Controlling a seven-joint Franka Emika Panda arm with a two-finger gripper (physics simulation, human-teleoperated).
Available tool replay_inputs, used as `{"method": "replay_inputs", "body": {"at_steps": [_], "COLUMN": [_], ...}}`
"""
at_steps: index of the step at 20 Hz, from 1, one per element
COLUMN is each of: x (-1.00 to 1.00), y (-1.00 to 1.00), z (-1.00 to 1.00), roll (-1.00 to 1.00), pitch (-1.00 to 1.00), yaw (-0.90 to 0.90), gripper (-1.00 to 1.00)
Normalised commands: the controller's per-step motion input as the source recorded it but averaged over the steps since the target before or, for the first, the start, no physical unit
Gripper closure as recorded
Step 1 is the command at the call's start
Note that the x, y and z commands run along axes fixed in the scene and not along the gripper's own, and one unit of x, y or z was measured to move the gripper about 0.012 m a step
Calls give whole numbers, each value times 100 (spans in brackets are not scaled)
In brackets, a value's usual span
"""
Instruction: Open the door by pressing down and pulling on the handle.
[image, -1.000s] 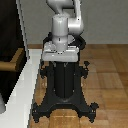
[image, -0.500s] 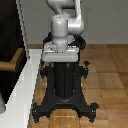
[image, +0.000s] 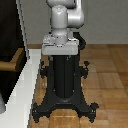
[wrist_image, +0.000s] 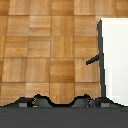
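Observation:
The door (image: 9, 35) is a tall dark panel at the exterior view's left, set in a white frame (image: 22, 30). The tan handle (image: 11, 62) projects from it at about the height of the robot's base top. In the wrist view the frame (wrist_image: 116, 60) shows white, and the handle (wrist_image: 93, 60) is a short dark bar sticking out from its edge. My gripper (wrist_image: 61, 102) shows in the wrist view, as a dark outline with its two fingers apart, well away from the handle and holding nothing. The exterior view shows the gripper too, but cuts off the arm's upper part.
The robot's black pedestal (image: 64, 85) with spread feet stands on the wooden parquet floor (image: 107, 75), close to the frame's white sill (image: 20, 100). The grey arm (image: 65, 20) rises out of the picture.

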Motion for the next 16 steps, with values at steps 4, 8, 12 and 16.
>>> {"method": "replay_inputs", "body": {"at_steps": [4,8,12,16], "x": [0,0,0,0], "y": [0,0,0,0], "z": [50,50,25,50], "roll": [0,0,0,0], "pitch": [0,0,0,0], "yaw": [0,0,0,0], "gripper": [-100,-100,-100,-100]}}
